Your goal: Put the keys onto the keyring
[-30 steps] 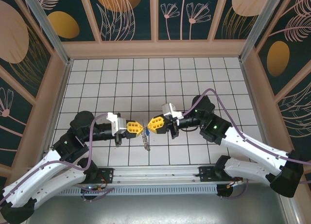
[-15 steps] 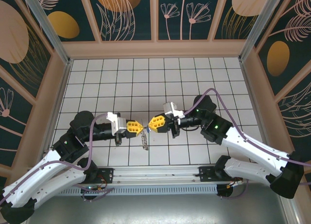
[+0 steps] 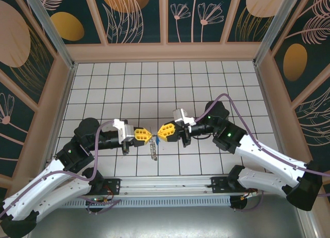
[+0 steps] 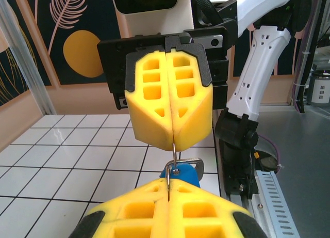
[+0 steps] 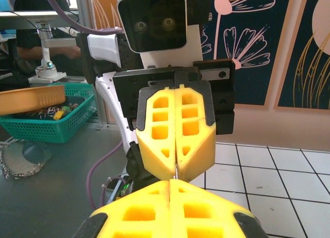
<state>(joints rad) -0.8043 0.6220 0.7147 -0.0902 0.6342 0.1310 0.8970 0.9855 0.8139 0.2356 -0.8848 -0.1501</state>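
Observation:
My left gripper (image 3: 150,137) and right gripper (image 3: 158,136) meet tip to tip high over the tiled floor, both shut. Each pinches one end of a thin metal wire loop of the keyring (image 4: 175,154). That wire runs through the hole in the blue head of the key (image 4: 186,175), which hangs between the tips beside a small metal clasp (image 4: 196,162). From above, the key (image 3: 155,139) is a blue speck, and a silvery chain piece (image 3: 153,152) dangles below it. The left gripper (image 4: 168,185) faces the right one's yellow fingers (image 4: 154,109). The right gripper (image 5: 172,182) shows the wire (image 5: 176,171).
White tiled floor (image 3: 170,83) stretches behind the grippers, fenced by wooden walls (image 3: 165,51). The metal rail with both arm bases (image 3: 165,184) lies just in front. Outside the cell stands a green basket (image 5: 46,122) on a grey table.
The right gripper has barely moved, and the dangling chain has swung a little to the left. Both grippers stay shut, tips together.

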